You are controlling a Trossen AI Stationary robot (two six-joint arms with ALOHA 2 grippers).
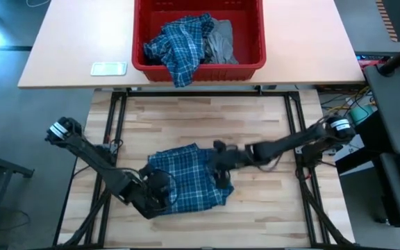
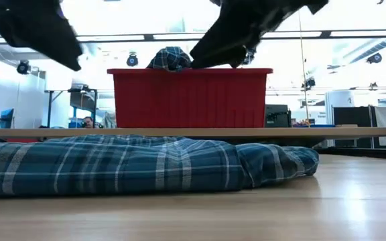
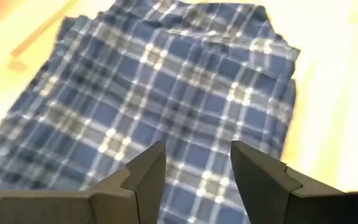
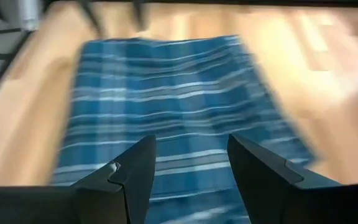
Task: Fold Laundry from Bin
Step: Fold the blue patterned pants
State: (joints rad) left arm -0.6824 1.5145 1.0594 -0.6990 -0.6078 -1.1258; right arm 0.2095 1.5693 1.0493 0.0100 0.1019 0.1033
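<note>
Laundry: plaid shirt (image 1: pixel 179 43) and grey T-shirt (image 1: pixel 221 42) heaped in red bin (image 1: pixel 248 66) at far edge of surface (image 1: pixel 186 118); plaid shirt drapes over bin's near rim. Second plaid shirt (image 1: pixel 186 182) lies folded flat near surface's near edge, centre. Left gripper (image 1: pixel 160 186) low over its left part, fingers (image 3: pixel 145 177) parted, grasping nothing. Right gripper (image 1: pixel 221 167) reaches in from right edge above shirt's right part, fingers (image 4: pixel 135 171) parted, nothing between. Small white object (image 1: pixel 108 68) lies left of bin.
</note>
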